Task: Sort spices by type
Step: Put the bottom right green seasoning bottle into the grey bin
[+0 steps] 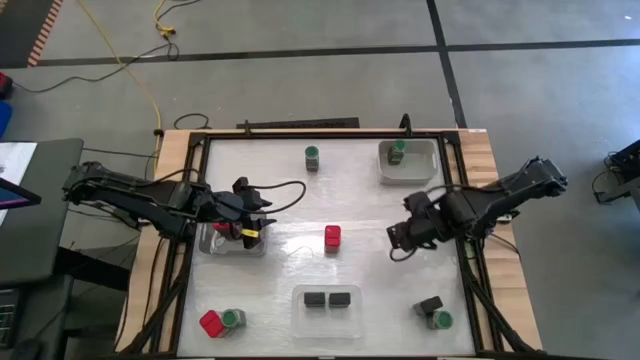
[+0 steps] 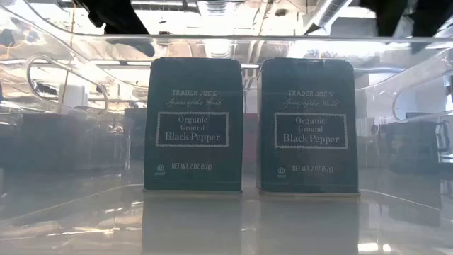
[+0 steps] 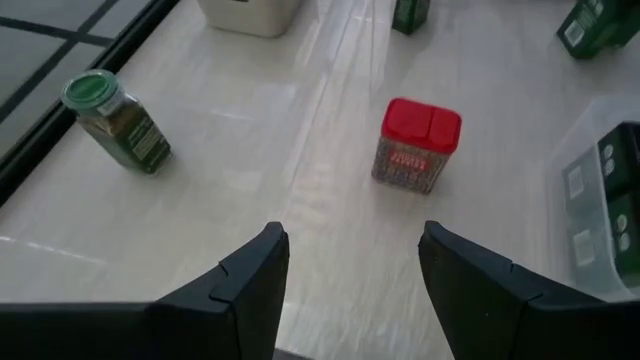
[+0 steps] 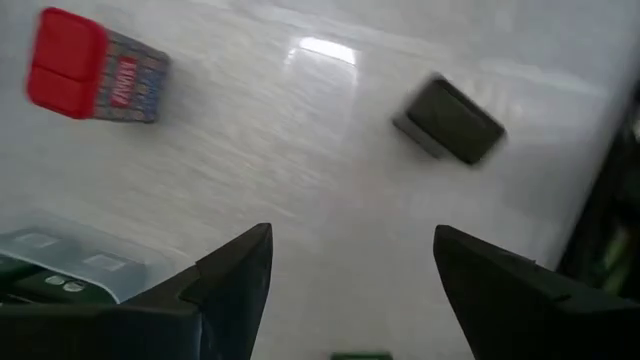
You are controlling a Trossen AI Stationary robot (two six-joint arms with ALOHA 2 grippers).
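A red-lidded spice point(image 1: 332, 237) stands upright on the table's middle and also shows in the left wrist view point(image 3: 420, 145) and the right wrist view point(image 4: 95, 65). My left gripper point(image 1: 262, 225) point(image 3: 350, 245) is open and empty, left of that spice and over a clear tray point(image 1: 215, 245). My right gripper point(image 1: 395, 240) point(image 4: 350, 245) is open and empty, right of the spice. Two black pepper boxes point(image 1: 327, 299) point(image 2: 192, 124) stand upright in a clear tray point(image 1: 300, 308) near the front edge. A green-lidded jar point(image 1: 312, 157) point(image 3: 115, 120) stands toward the far edge.
A white tray point(image 1: 420, 170) at the far right holds a green-lidded jar point(image 1: 398, 150). A red spice point(image 1: 211, 323) and a green jar point(image 1: 233, 318) stand at the front left. A black box point(image 1: 428, 306) point(image 4: 450, 120) and a green jar point(image 1: 441, 320) are at the front right.
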